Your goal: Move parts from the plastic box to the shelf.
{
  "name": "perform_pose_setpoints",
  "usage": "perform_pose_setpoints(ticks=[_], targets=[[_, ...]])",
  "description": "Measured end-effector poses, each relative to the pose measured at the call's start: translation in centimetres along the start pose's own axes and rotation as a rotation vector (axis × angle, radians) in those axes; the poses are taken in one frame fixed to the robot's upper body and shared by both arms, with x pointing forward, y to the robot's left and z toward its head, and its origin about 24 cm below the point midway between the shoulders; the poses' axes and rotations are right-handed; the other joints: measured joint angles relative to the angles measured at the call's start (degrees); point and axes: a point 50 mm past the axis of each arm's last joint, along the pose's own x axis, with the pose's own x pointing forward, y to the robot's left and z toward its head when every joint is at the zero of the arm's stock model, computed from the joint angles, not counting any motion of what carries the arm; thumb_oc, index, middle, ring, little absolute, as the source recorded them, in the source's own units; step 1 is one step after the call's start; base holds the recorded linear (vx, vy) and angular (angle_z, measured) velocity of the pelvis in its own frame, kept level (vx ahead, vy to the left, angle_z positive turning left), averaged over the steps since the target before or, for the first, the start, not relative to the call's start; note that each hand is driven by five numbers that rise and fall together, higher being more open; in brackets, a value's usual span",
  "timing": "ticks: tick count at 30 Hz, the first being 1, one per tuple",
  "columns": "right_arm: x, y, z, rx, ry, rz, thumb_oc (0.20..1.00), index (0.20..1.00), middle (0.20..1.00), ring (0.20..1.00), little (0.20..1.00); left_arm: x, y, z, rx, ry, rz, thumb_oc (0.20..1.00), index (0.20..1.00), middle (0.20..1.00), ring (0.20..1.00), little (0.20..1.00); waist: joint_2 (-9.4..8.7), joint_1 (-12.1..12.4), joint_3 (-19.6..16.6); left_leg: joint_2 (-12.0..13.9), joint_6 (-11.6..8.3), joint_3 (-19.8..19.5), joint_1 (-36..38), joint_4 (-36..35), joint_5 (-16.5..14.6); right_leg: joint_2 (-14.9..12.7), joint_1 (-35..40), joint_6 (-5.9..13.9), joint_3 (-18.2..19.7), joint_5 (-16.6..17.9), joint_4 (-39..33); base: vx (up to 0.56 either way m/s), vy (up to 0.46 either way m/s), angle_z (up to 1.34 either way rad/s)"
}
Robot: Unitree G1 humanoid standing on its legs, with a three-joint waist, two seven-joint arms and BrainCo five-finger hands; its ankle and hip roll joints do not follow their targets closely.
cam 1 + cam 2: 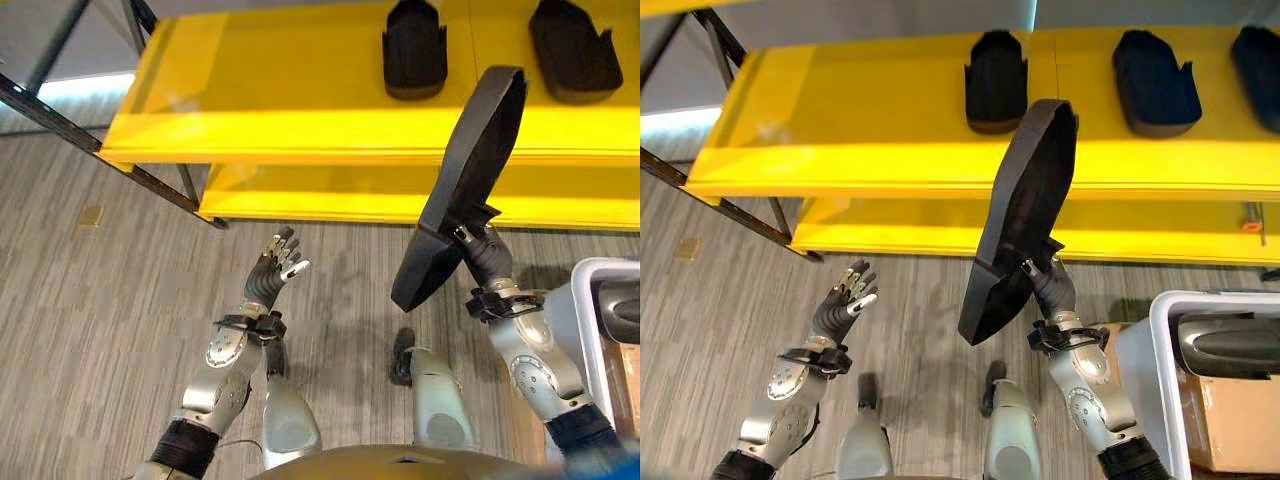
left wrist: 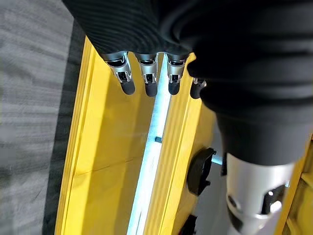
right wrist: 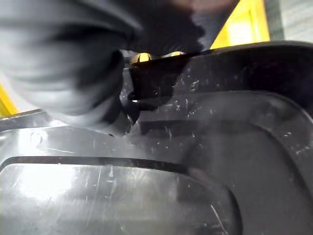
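Two black moulded plastic parts point(image 1: 414, 48) point(image 1: 573, 37) are lying along a middle level of the long yellow metal shelf point(image 1: 250, 120), near its back edge, and a third point(image 1: 1260, 55) is showing at the far right. A white plastic box point(image 1: 1160, 370) is standing on the grey wood-grain floor point(image 1: 100, 300), holding another dark part point(image 1: 1230, 345). The right hand point(image 1: 1048, 280) is gripping a large black plastic panel point(image 1: 1025, 215) by its lower end, fingers curled around it, the panel tilting up before the shelf's front edge. The left hand point(image 1: 277, 268) is hovering empty, fingers loosely spread.
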Motion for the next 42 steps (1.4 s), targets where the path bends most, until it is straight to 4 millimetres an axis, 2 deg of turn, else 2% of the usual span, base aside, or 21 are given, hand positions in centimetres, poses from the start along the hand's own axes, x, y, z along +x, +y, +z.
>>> perform_pose_setpoints(ticks=[2, 3, 6, 8, 9, 10, 13, 14, 20, 22, 25, 32, 35, 37, 39, 42], targets=[[0.3, 0.2, 0.6, -0.005, -0.021, 0.012, 0.200, 0.200, 0.200, 0.200, 0.200, 0.1, 0.1, 0.2, 0.010, -0.004, -0.002, 1.000, 1.000, 1.000, 1.000, 1.000, -0.91, 0.2, 1.0, -1.9, 1.78, 1.7, 1.7, 2.2, -2.5, -0.1, -1.5, 0.19, 3.2, 0.3, 1.0, 0.04, 0.160, -0.75], [0.2, 0.3, 0.8, -0.008, -0.029, 0.019, 0.200, 0.200, 0.200, 0.200, 0.200, 0.4, 0.0, 0.4, 0.014, -0.013, -0.010, 1.000, 1.000, 1.000, 1.000, 1.000, 0.06, -0.8, 2.3, -2.0, 1.07, 3.7, 2.6, 3.2, -5.1, 0.0, -2.0, 1.01, 4.3, 0.7, 2.2, 0.05, 0.185, -0.59], [0.2, 0.3, 0.7, -0.013, -0.021, 0.025, 0.200, 0.200, 0.200, 0.200, 0.200, 1.3, -0.2, 1.6, 0.029, -0.055, -0.027, 1.000, 1.000, 1.000, 1.000, 1.000, -0.63, -0.9, 3.4, -5.5, -0.37, 6.7, 3.5, 4.3, -9.6, -3.5, -3.5, 3.91, 7.0, 1.3, 4.1, 0.03, 0.116, -0.14], [0.2, 0.8, 0.4, -0.011, -0.009, 0.050, 0.200, 0.200, 0.200, 0.200, 0.200, 1.5, -0.1, 2.3, 0.035, -0.084, -0.028, 1.000, 1.000, 1.000, 1.000, 1.000, -0.82, -0.1, 4.4, -8.1, -0.12, 6.7, 3.5, 6.7, -12.5, -6.4, -2.8, 5.56, 8.2, 1.9, 4.4, 0.04, 0.127, 0.15], [0.2, 0.9, 0.3, -0.009, -0.005, 0.055, 0.200, 0.200, 0.200, 0.200, 0.200, 1.5, 0.0, 2.4, 0.036, -0.091, -0.022, 1.000, 1.000, 1.000, 1.000, 1.000, -0.93, 0.6, 4.5, -8.5, -0.46, 6.7, 3.5, 7.4, -13.5, -6.8, -2.6, 5.93, 8.4, 2.0, 4.2, 0.03, 0.088, 0.12], [0.2, 1.2, 0.2, -0.005, -0.001, 0.068, 0.200, 0.200, 0.200, 0.200, 0.200, 1.5, 0.4, 2.8, 0.048, -0.108, -0.012, 1.000, 1.000, 1.000, 1.000, 1.000, -1.64, 1.7, 5.0, -9.2, 0.21, 6.7, 3.4, 8.6, -14.4, -7.4, -1.8, 6.66, 9.0, 2.5, 3.8, 0.01, 0.042, 0.03], [0.3, 1.4, 0.2, -0.002, -0.002, 0.084, 0.200, 0.200, 0.200, 0.200, 0.200, 1.1, 1.1, 2.8, 0.056, -0.106, 0.018, 1.000, 1.000, 1.000, 1.000, 1.000, -2.40, 2.5, 5.3, -9.4, 0.68, 6.5, 3.4, 9.3, -15.0, -7.7, -0.4, 7.50, 8.9, 3.3, 1.9, 0.01, 0.030, 0.06], [0.3, 1.5, 0.2, -0.002, -0.002, 0.089, 0.200, 0.200, 0.200, 0.200, 0.200, 1.0, 1.2, 2.8, 0.057, -0.106, 0.032, 1.000, 1.000, 1.000, 1.000, 1.000, -2.84, 3.4, 5.4, -9.4, 0.85, 6.3, 3.1, 9.5, -15.1, -7.8, 0.2, 7.86, 8.5, 3.9, 0.7, 0.01, 0.002, 0.09], [1.4, 2.7, 0.9, -0.007, -0.028, 0.141, 0.200, 0.200, 0.200, 0.200, 0.200, 0.9, 1.3, 2.8, 0.065, -0.102, 0.034, 1.000, 1.000, 1.000, 1.000, 1.000, -4.38, 4.5, 6.2, -8.6, 1.02, 3.8, 0.1, 11.3, -15.3, -7.7, 0.5, 7.30, 6.1, 4.7, -0.2, 0.00, -0.013, 0.17], [2.1, 3.6, 1.5, -0.017, -0.050, 0.175, 0.200, 0.200, 0.200, 0.200, 0.200, 1.0, 1.2, 2.9, 0.065, -0.105, 0.036, 1.000, 1.000, 1.000, 1.000, 1.000, -4.76, 4.2, 6.4, -8.3, 0.99, 3.1, -0.5, 11.6, -15.2, -7.6, 0.5, 7.14, 5.3, 4.8, -0.3, 0.00, -0.017, 0.13], [4.3, 5.8, 2.6, -0.066, -0.093, 0.251, 0.200, 0.200, 0.200, 0.200, 0.200, 0.9, 1.5, 3.0, 0.077, -0.104, 0.047, 1.000, 1.000, 1.000, 1.000, 1.000, -4.98, 5.2, 6.5, -8.1, 0.81, 2.3, -1.2, 12.2, -15.1, -7.5, 0.5, 6.92, 4.6, 4.9, -0.2, 0.00, -0.016, 0.11], [7.6, 6.8, 4.6, -0.139, -0.145, 0.232, 0.200, 0.200, 0.200, 0.200, 0.200, 1.4, 1.7, 4.2, 0.116, -0.131, 0.036, 1.000, 1.000, 1.000, 1.000, 1.000, -5.12, 8.1, 7.0, -7.9, 0.76, 1.5, -2.7, 12.9, -15.1, -7.6, -0.1, 6.82, 3.7, 5.0, -0.3, -0.02, -0.009, 0.06], [9.8, 7.6, 6.7, -0.186, -0.194, 0.213, 0.200, 0.200, 0.200, 0.200, 0.200, 1.5, 1.4, 5.4, 0.132, -0.168, 0.024, 1.000, 1.000, 1.000, 1.000, 1.000, -4.82, 8.9, 7.9, -7.8, 0.67, 0.3, -4.8, 13.6, -15.0, -7.7, -0.9, 6.56, 2.7, 5.1, -0.3, -0.02, -0.005, 0.13], [11.6, 8.2, 9.5, -0.228, -0.258, 0.181, 0.200, 0.200, 0.200, 0.200, 0.200, 1.9, 0.2, 6.7, 0.126, -0.220, -0.025, 1.000, 1.000, 1.000, 1.000, 1.000, -4.19, 11.1, 10.0, -7.7, 0.31, -0.2, -5.8, 14.4, -14.8, -7.9, -1.4, 6.27, 1.9, 5.1, 0.3, -0.04, -0.004, 0.15], [13.2, 9.0, 12.4, -0.274, -0.323, 0.156, 0.200, 0.200, 0.200, 0.200, 0.200, 2.1, -0.5, 7.2, 0.122, -0.235, -0.063, 1.000, 1.000, 1.000, 1.000, 1.000, -3.75, 11.2, 10.6, -7.8, 0.12, -1.5, -7.7, 15.1, -14.7, -8.0, -2.4, 6.08, 1.3, 5.3, 0.5, -0.02, 0.005, 0.24], [14.2, 9.5, 15.4, -0.289, -0.394, 0.111, 0.200, 0.200, 0.200, 0.200, 0.200, 2.4, -1.1, 7.2, 0.126, -0.226, -0.088, 1.000, 1.000, 1.000, 1.000, 1.000, -3.75, 12.5, 10.9, -8.3, 0.02, -2.0, -8.9, 15.3, -14.6, -8.7, -3.0, 5.83, 0.8, 5.1, 1.3, -0.04, 0.005, 0.13]])
